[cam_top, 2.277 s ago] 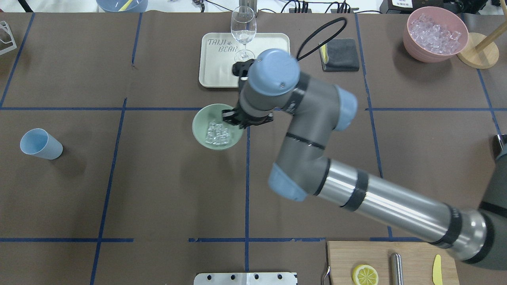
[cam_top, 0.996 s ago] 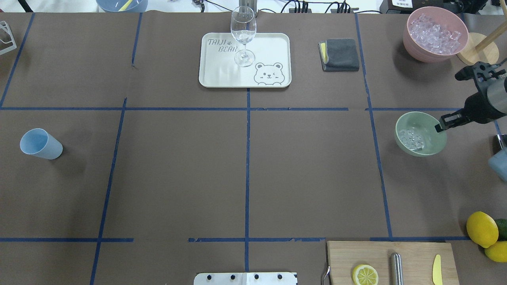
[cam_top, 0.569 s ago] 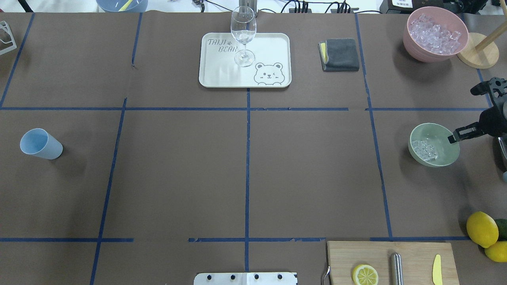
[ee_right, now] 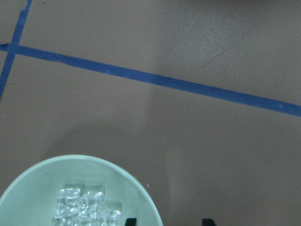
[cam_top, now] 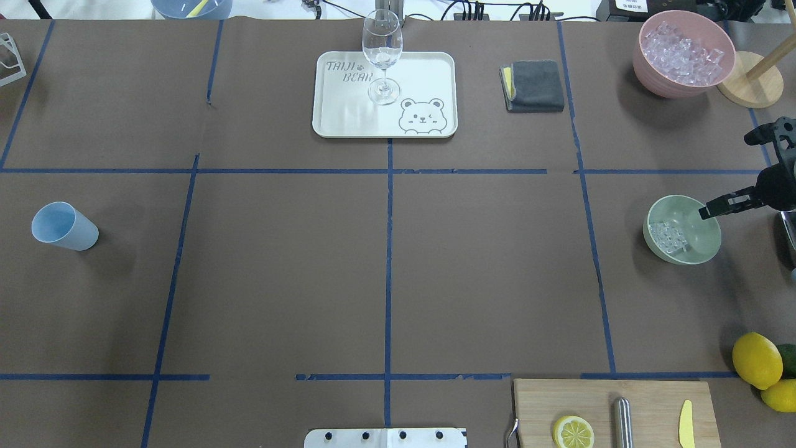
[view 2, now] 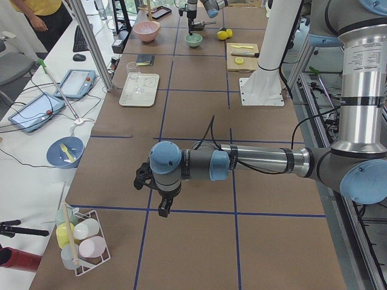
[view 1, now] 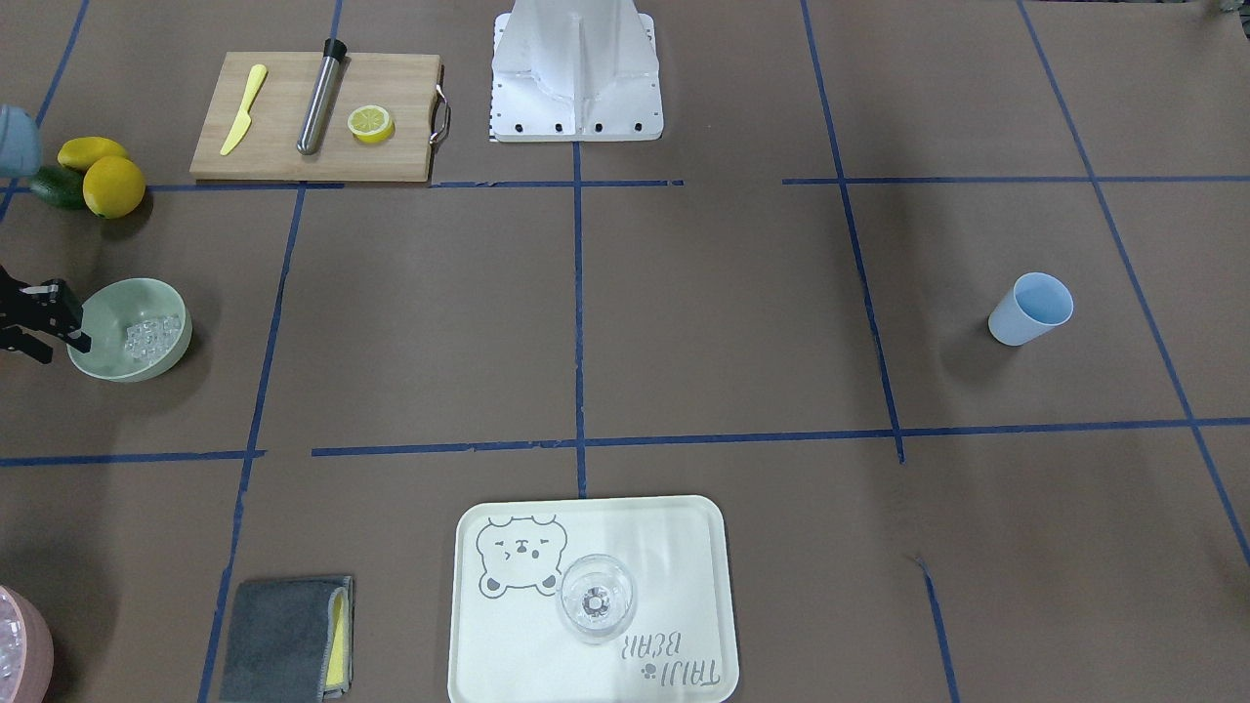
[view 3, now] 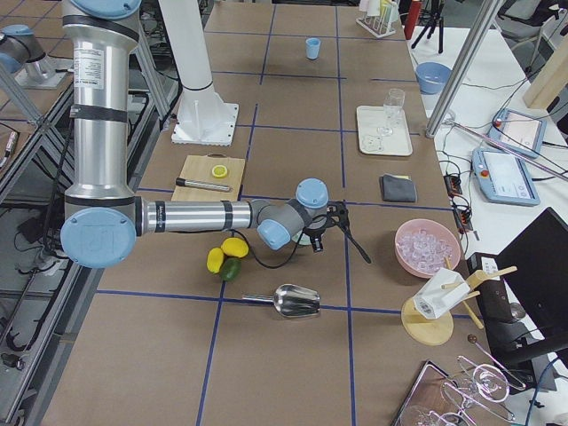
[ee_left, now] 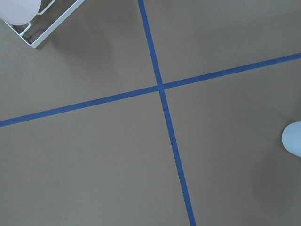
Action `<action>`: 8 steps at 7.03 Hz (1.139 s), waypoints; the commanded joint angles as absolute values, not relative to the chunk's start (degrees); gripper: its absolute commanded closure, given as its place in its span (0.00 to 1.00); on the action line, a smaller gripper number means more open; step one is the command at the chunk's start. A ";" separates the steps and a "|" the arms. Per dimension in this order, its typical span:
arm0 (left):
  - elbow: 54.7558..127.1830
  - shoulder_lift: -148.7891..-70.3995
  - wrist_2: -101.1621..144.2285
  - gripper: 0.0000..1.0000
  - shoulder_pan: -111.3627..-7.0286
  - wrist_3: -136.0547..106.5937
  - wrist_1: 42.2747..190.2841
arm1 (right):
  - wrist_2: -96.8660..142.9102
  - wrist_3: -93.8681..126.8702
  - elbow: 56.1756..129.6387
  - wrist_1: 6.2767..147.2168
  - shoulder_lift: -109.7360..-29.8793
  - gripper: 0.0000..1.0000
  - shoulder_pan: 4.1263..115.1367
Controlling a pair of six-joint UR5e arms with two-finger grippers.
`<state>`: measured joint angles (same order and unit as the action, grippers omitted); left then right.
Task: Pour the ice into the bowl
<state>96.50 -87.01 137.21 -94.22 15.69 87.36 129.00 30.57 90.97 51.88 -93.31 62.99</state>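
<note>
The pale mint-green bowl stands on the table at the far right, with a small heap of clear ice inside. It also shows in the front-facing view and the right wrist view, ice included. My right gripper is at the bowl's right rim. Its jaws stand apart, one fingertip inside the rim and one outside, so it looks open. My left gripper hangs over bare table at the far left; I cannot tell if it is open or shut.
A pink bowl full of ice stands at the back right beside a wooden stand. Lemons and a cutting board lie at the front right. A tray bears a wine glass. A light blue cup stands far left.
My right arm has moved the bowl with ice from the table's middle to the far right. In the last half second the bowl barely moved.
</note>
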 commanded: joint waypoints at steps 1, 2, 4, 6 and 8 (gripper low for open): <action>96.50 -86.92 137.20 0.00 -94.22 15.73 87.36 | 128.41 27.19 91.32 56.05 -93.34 0.00 67.74; 96.42 -86.92 137.20 0.00 -94.22 15.73 87.36 | 128.50 18.46 91.23 60.69 -93.43 0.00 72.55; 96.42 -86.84 137.20 0.00 -94.22 15.64 87.28 | 128.85 -4.29 91.32 77.51 -92.82 0.00 86.50; 96.50 -86.84 137.20 0.00 -94.22 15.73 87.36 | 128.42 -8.79 91.76 91.63 -90.78 0.00 91.92; 96.50 -87.10 137.20 0.00 -94.22 15.73 87.28 | 130.59 -7.83 92.55 91.40 -92.91 0.00 92.20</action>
<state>96.49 -86.89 137.20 -94.22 15.69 87.30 129.38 -8.01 92.24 90.37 -92.50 91.78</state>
